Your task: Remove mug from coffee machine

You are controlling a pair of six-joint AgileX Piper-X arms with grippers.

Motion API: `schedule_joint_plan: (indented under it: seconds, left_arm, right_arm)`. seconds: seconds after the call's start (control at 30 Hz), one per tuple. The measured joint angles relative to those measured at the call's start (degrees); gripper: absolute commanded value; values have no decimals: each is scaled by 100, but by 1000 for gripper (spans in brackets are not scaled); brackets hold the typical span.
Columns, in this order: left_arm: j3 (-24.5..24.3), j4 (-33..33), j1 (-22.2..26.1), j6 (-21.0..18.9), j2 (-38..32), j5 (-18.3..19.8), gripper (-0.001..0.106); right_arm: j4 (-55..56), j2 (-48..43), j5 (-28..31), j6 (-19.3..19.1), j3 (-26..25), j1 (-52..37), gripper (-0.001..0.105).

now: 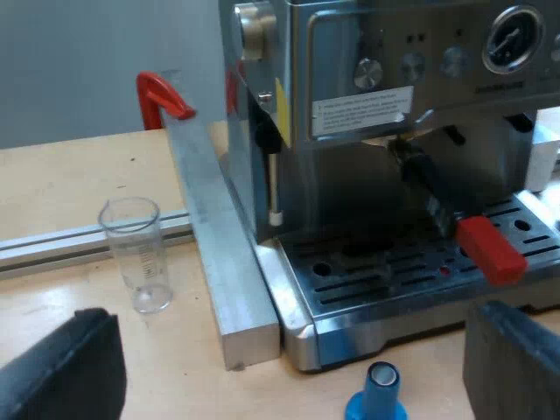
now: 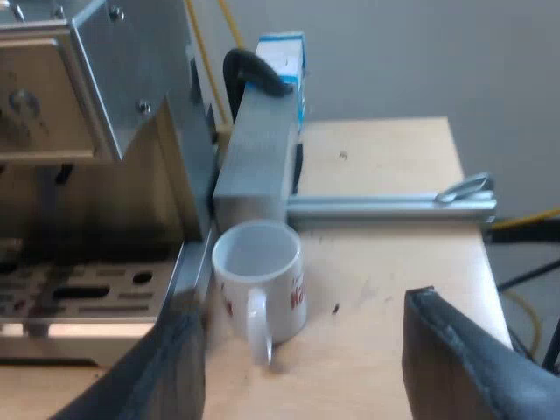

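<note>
Open left gripper point(image 1: 293, 350), fingers wide apart, low over the table point(image 1: 70, 192) near the machine point(image 1: 367, 52) front. Locked-in holder point(image 1: 429, 188), red end over the tray point(image 1: 385, 271). Blue tamper point(image 1: 376, 394) close by, between the fingers. Upright glass point(image 1: 140, 254) on the table, beyond a metal bar point(image 1: 219, 262) from the machine. Open right gripper point(image 2: 302, 311) too. White mug point(image 2: 258, 262) off the tray: stands upright on the table just beside the machine's base, handle toward the gripper.

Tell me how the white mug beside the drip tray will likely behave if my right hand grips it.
The mug looks like glazed ceramic, so it is probably rigid but slick in the open right hand. It stands upright on a flat base, so it should slide rather than roll if nudged. Its handle faces the hand and may twist an off-centre grip.
</note>
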Motion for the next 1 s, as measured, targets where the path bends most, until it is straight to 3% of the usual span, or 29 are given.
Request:
schedule_joint_plan:
  seconds: [0.2,0.53,0.83,1.0]
  left_arm:
    - [456,-398,0,0,0,-286,80]
    - [1406,-1023,0,0,0,-289,80]
    - [1865,-1056,0,0,11,-296,80]
    - [1975,-1056,0,0,11,-296,80]
  right_arm:
    - [-548,12,-9,0,516,0,52]
    - [-1004,12,-17,0,1352,0,52]
    - [-1033,26,-17,0,1957,0,52]
    - [-1038,26,-17,0,1980,0,52]
